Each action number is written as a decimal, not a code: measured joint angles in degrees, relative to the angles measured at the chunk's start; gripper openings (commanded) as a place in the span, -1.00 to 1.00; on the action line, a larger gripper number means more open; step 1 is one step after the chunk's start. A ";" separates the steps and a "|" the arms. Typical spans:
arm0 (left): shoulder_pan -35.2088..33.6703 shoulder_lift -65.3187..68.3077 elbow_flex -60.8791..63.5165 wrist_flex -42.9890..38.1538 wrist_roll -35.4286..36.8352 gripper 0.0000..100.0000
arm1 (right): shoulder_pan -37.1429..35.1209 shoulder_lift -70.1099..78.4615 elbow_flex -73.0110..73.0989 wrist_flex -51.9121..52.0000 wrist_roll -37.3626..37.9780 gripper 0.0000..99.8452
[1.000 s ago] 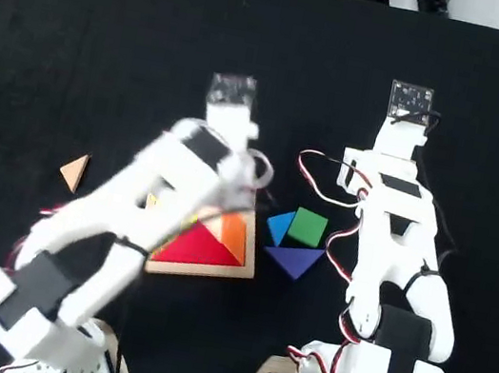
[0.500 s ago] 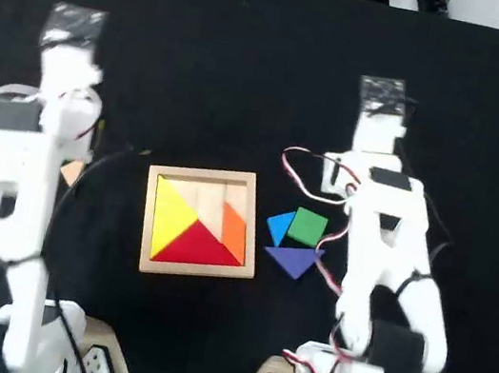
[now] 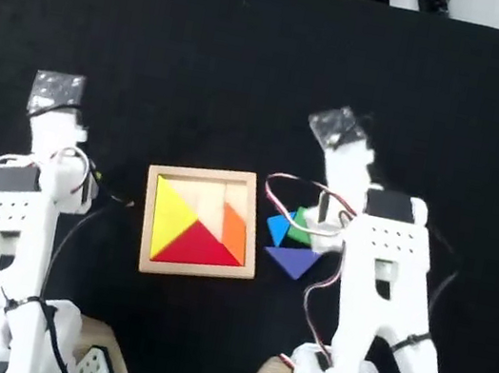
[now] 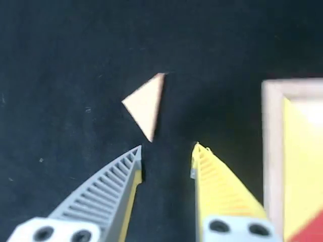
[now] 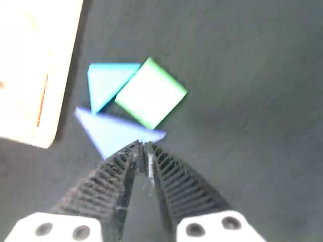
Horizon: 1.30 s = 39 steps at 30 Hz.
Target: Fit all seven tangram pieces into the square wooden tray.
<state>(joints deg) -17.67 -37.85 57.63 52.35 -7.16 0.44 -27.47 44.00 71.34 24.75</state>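
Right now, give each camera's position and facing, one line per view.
High view: fixed above the table, looking down on the wooden tray; left arm and right arm show.
Left wrist view: on the left arm, facing down past the open left gripper at a tan triangle.
Right wrist view: on the right arm, facing down past the shut right gripper at the green square.
Shared: all three show the wooden tray.

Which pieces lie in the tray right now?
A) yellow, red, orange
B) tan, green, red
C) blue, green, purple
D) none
A: the yellow triangle, red triangle and orange piece lie inside the tray.
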 measured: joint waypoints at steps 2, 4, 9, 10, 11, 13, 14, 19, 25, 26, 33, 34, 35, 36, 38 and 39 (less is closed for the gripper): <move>-1.93 0.09 3.60 -5.63 3.87 -0.67 | 0.00 2.11 0.00 1.32 0.00 -0.98; -4.31 0.09 6.15 -9.85 6.51 -0.67 | 0.00 5.19 -0.09 1.85 0.00 -0.98; -7.38 0.09 9.58 -14.07 7.56 -0.67 | 2.55 15.56 -1.23 1.32 2.20 -0.98; -7.38 0.09 9.85 -14.24 7.65 -0.67 | 2.81 17.67 -2.29 0.62 2.37 -0.98; -7.38 0.09 9.93 -14.42 7.82 -0.67 | 2.81 19.78 -3.43 0.09 2.64 -0.98; -7.38 0.09 9.93 -14.51 7.82 -0.67 | 3.16 24.62 -5.80 -1.14 2.73 -0.98; -7.30 0.09 9.93 -14.51 7.82 -0.67 | 3.25 26.73 -7.21 -1.23 2.81 -0.98; -7.21 0.09 9.93 -14.51 7.82 -0.67 | 3.25 34.90 -15.38 -1.41 2.99 -0.98; -7.21 0.09 9.93 -14.51 7.82 -0.67 | 3.25 42.81 -26.02 -1.49 2.99 -0.98; -7.21 0.09 9.93 -14.51 7.82 -0.67 | 3.25 44.04 -27.43 -1.49 2.90 -0.98; -7.21 0.09 9.93 -14.51 7.82 -0.67 | -1.32 47.82 -32.18 -0.53 3.08 -0.98; -7.21 0.09 9.93 -14.51 7.82 -0.67 | -2.11 47.82 -32.35 0.53 3.25 -0.98; -7.21 0.09 9.93 -14.51 7.82 -0.67 | -2.55 47.82 -32.53 1.67 3.34 -0.98; -7.21 0.09 9.93 -14.51 7.82 -0.67 | -2.64 47.30 -32.53 2.90 3.43 -0.98; -7.21 0.09 9.93 -14.51 7.82 -0.67 | -2.37 44.84 -32.53 5.54 4.04 -0.98; -7.21 0.09 9.93 -14.51 7.82 -0.67 | -2.37 42.99 -32.35 6.95 5.36 -0.98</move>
<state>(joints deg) -24.88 -37.76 67.56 37.85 0.66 -1.93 15.52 11.65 78.29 30.11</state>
